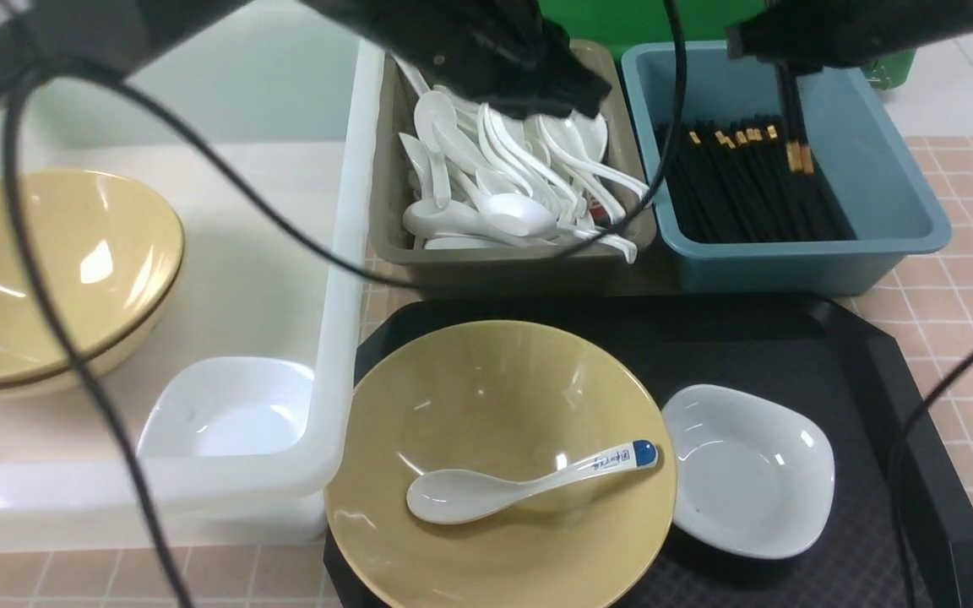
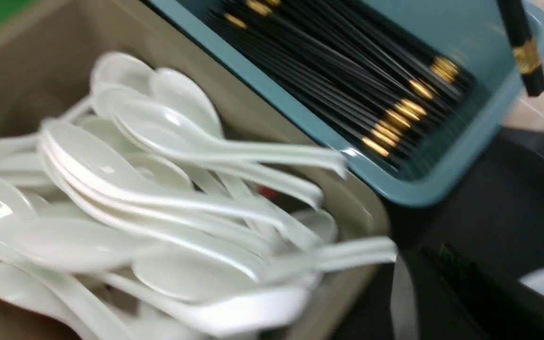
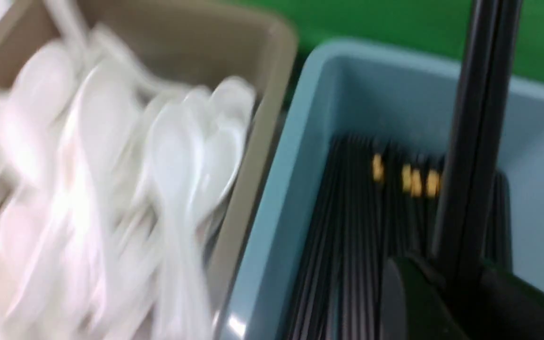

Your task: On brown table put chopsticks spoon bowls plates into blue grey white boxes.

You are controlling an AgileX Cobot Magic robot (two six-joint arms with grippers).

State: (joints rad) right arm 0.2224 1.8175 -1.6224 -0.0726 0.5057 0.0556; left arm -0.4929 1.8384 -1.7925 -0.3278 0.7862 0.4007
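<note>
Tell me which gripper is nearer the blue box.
Right. The right gripper hangs above the blue box, gripping chopsticks nearly upright; the left gripper hovers over the neighbouring grey box.

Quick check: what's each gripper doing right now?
Left gripper: closed, nothing visibly held.
Right gripper: closed on black chopsticks above the blue box.

Inside the grey-brown rectangular plastic box point(image 1: 520, 263), a small red item point(image 2: 267, 191) lies mostly hidden under the white plastic spoons point(image 1: 495, 169), which are blurred in the right wrist view. Right of that box, the black gold-banded chopstick pair point(image 1: 795, 127) has its upper end hidden behind the right gripper point(image 1: 784, 66). In front of the box, the print on the blue-tipped white spoon point(image 1: 529, 481) is too small to read.
</note>
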